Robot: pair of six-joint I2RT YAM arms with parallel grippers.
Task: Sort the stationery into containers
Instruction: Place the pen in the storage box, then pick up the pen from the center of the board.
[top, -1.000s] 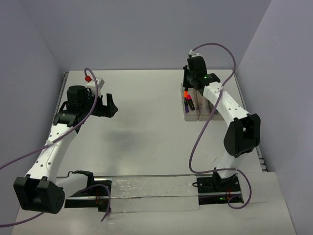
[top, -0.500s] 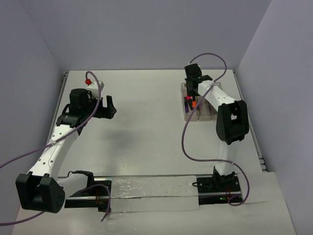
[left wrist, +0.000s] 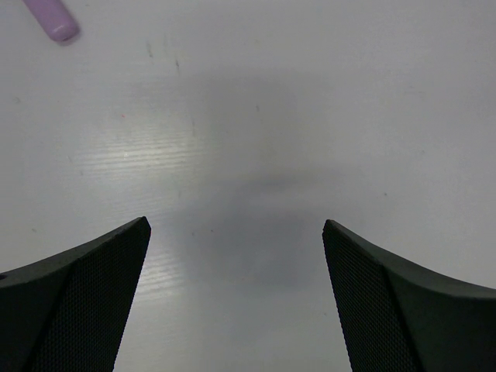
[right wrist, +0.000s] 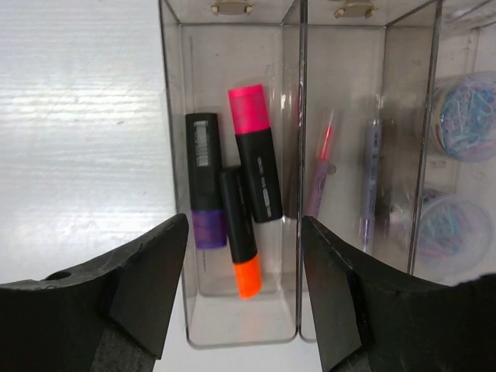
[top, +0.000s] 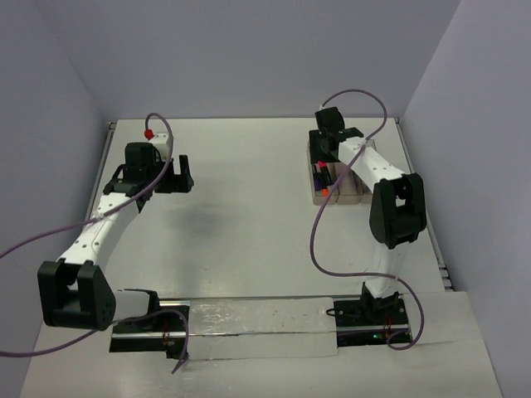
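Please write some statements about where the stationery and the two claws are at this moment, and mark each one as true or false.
1. Three highlighters lie together in one end compartment. True.
2. The right claw is shut on a highlighter. False: it is open and holds nothing.
3. The two round pots share the highlighters' compartment. False: they are in the opposite end compartment, and the thin sticks are in the middle one.
4. The left claw is open over the table, with nothing between its fingers. True.
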